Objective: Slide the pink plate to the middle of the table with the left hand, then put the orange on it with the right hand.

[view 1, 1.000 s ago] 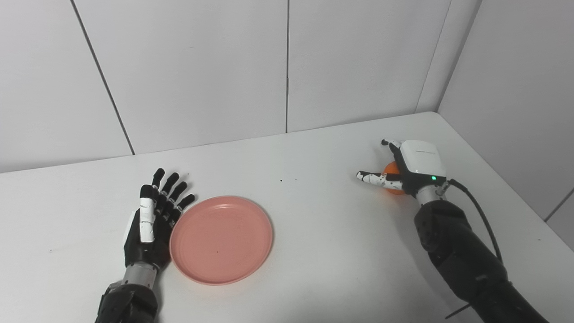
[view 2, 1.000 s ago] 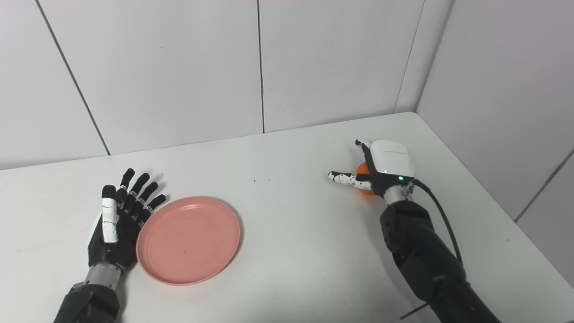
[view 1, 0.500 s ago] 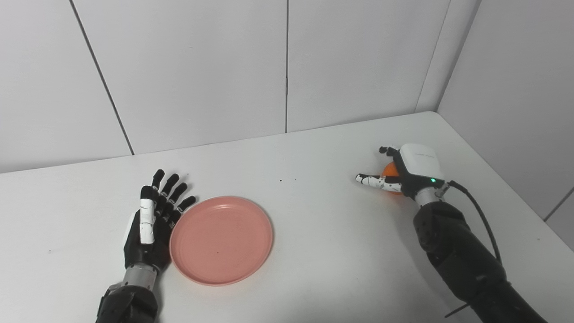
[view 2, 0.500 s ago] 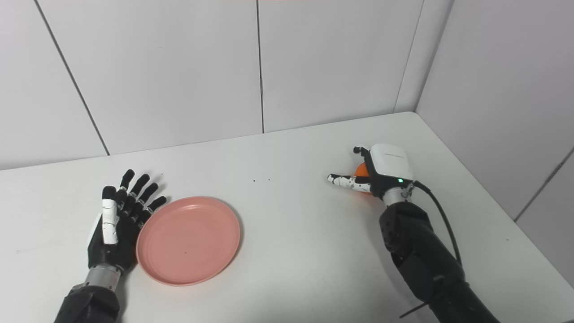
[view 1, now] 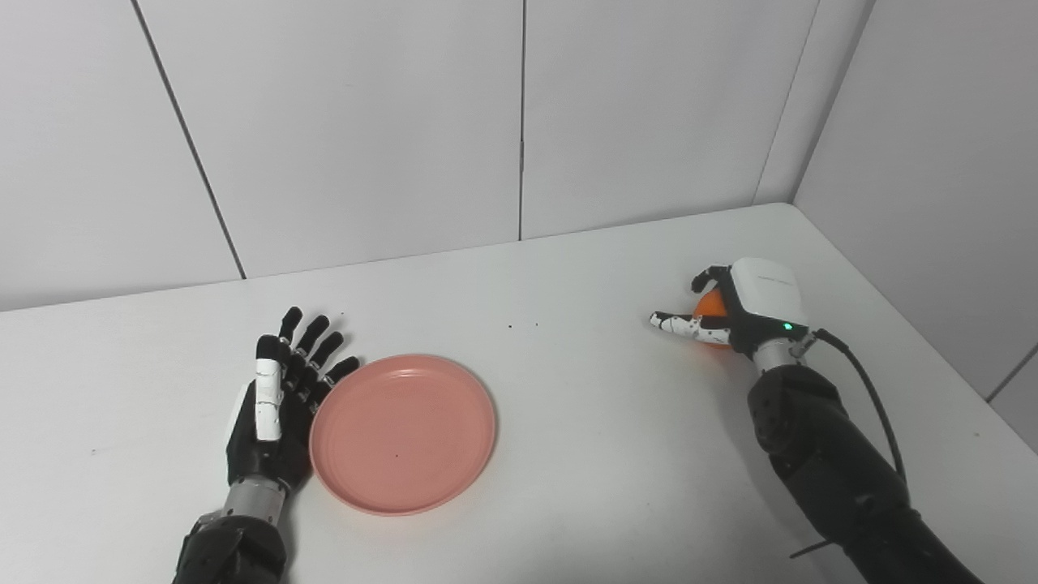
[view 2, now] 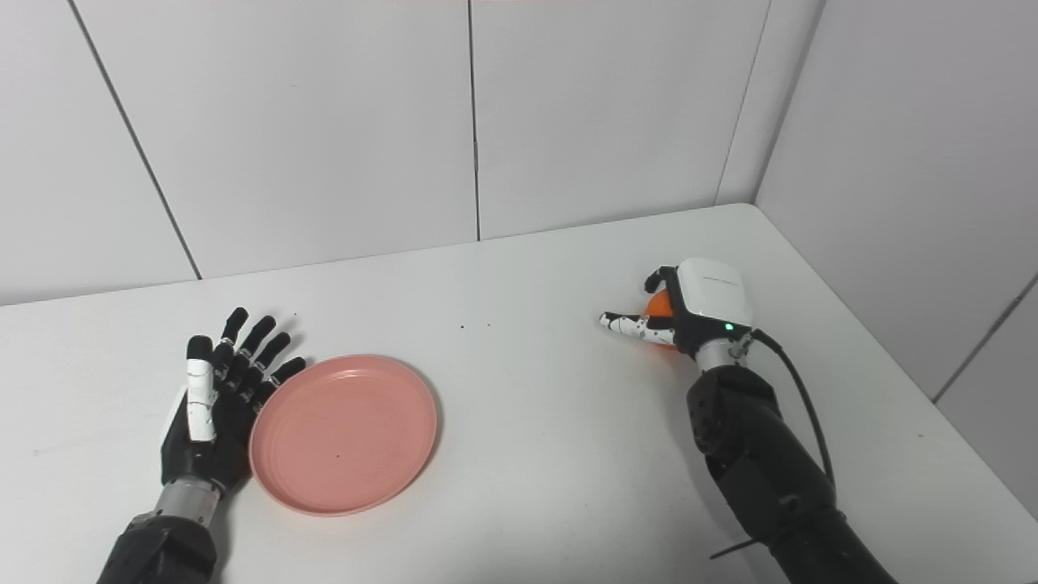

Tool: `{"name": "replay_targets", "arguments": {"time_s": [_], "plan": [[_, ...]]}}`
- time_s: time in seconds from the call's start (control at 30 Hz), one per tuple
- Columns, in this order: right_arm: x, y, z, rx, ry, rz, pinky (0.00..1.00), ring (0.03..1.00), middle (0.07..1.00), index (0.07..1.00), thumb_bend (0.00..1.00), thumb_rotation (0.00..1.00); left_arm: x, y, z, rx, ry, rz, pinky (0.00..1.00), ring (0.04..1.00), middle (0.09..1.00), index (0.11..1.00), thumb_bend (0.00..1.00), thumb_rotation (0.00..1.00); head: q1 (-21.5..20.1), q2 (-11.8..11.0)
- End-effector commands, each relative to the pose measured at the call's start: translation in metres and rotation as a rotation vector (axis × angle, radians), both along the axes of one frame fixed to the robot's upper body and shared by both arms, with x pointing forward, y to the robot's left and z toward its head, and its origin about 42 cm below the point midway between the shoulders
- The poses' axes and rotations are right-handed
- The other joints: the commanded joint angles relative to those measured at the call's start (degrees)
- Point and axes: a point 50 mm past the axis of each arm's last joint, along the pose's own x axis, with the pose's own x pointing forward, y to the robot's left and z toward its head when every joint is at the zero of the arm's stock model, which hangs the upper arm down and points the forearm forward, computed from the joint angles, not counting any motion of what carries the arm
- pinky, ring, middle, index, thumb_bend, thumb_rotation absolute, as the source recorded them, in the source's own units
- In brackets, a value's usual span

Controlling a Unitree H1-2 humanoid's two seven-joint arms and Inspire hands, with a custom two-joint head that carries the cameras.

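The pink plate (view 1: 403,434) lies flat on the white table (view 1: 584,454), left of the middle. My left hand (view 1: 276,410) rests open beside it, palm side against the plate's left rim, fingers spread and pointing away from me. Far to the right, the orange (view 1: 711,306) sits low at the table surface, mostly hidden under my right hand (view 1: 750,304). That hand's fingers curl over the top and far side of the orange, and its thumb reaches out to the left along the fruit's near side.
White wall panels close the table at the back and on the right, near my right hand. A black cable (view 1: 872,389) loops off the right wrist. A few tiny dark specks (view 1: 523,326) mark the table's middle.
My right hand's fingers have curled a little further around the orange. The left hand and plate have stayed put; the picture shifted slightly.
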Motion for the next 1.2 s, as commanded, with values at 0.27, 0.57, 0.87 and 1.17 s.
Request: {"name": "replay_targets", "arguments": {"time_s": [0.27,0.57,0.87,1.17], "plan": [[-0.016,-0.008,-0.027,-0.019,0.055,-0.019,0.20,0.263,0.334,0.399,0.54,0.45,-0.009,0.004,-0.020,0.031,0.121,-0.001,0.78,0.903,0.940,1.000,0.86,0.85,0.2,0.4],[-0.019,-0.011,-0.033,-0.015,0.064,-0.004,0.14,0.198,0.257,0.284,0.54,0.48,-0.009,0.003,-0.018,0.032,0.123,0.003,0.78,0.900,0.941,1.000,0.87,0.84,0.1,0.5],[-0.013,-0.008,-0.015,0.022,0.077,0.018,0.13,0.179,0.236,0.268,0.52,0.42,-0.009,0.001,-0.017,0.037,0.123,0.003,0.77,0.894,0.937,1.000,0.87,0.85,0.3,0.6],[-0.007,0.001,0.030,0.008,-0.022,0.106,0.10,0.147,0.205,0.249,0.50,0.37,-0.008,-0.002,-0.017,0.038,0.122,0.004,0.75,0.887,0.933,1.000,0.87,0.86,1.1,0.9]]}}
